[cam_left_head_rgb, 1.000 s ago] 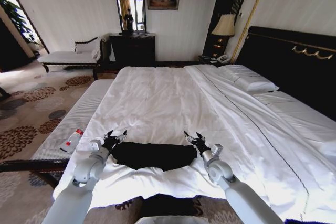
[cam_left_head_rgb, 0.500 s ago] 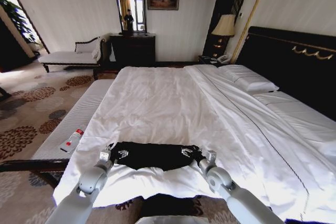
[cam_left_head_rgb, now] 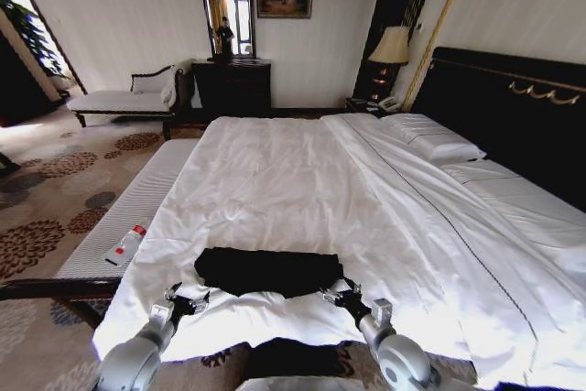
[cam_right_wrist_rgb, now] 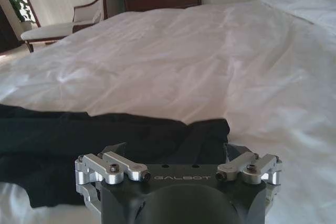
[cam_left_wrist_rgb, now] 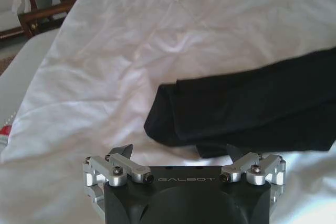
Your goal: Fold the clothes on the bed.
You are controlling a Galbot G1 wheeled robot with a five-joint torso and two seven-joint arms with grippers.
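White sheets and duvet across the bed (cam_left_head_rgb: 302,180), dark headboard (cam_left_head_rgb: 513,107) along the right, pillows (cam_left_head_rgb: 430,139) beneath it. Striped pale bench (cam_left_head_rgb: 128,212) alongside the bed's left, carrying a small bottle (cam_left_head_rgb: 126,244) with a red cap. Black T-shirt (cam_left_head_rgb: 268,271), folded into a flat band, lying crosswise on the duvet near the foot edge. Left gripper (cam_left_head_rgb: 185,298) hanging just short of the shirt's left end, fingers spread wide, holding nothing, clear of the cloth. Right gripper (cam_left_head_rgb: 341,294) at the shirt's right end, likewise open and empty; touching the cloth or just off it, cannot tell.
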